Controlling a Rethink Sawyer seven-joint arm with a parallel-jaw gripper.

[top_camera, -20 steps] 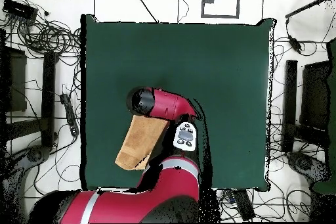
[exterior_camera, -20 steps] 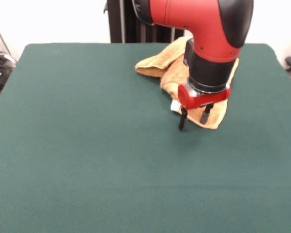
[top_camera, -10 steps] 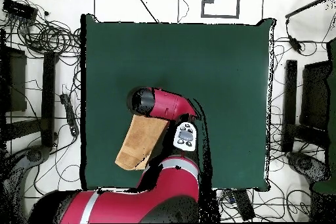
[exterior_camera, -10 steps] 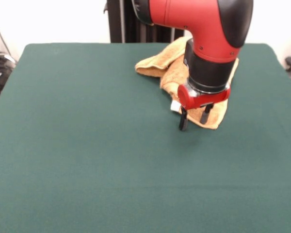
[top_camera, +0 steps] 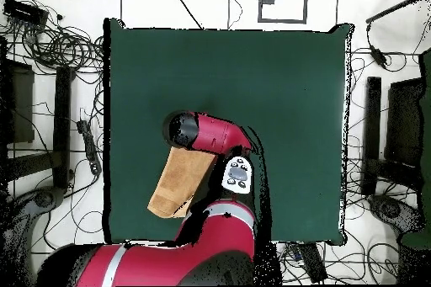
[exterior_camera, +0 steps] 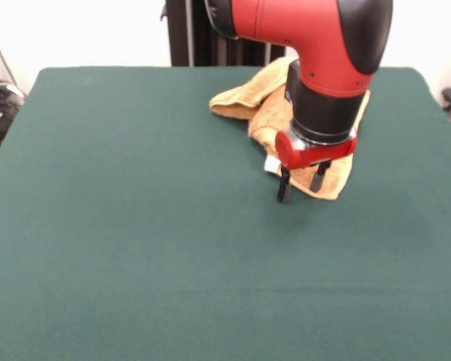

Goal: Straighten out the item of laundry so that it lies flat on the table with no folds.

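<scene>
Both fingers of the tool (exterior_camera: 301,184) stand apart, straddling the towel's (exterior_camera: 264,105) near edge, gripping nothing.

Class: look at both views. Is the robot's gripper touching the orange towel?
Cannot tell. In the front view the open gripper overlaps the towel edge, with no visible contact or gap; overhead, the arm hides it.

- A large table (exterior_camera: 135,248) covered in plain dark green cloth is seen.
- An orange-yellow towel (exterior_camera: 259,105) is laid directly on it, rumpled and folded over itself.
- In the overhead view the towel (top_camera: 175,184) is found near the table's (top_camera: 278,90) bottom left corner.
</scene>
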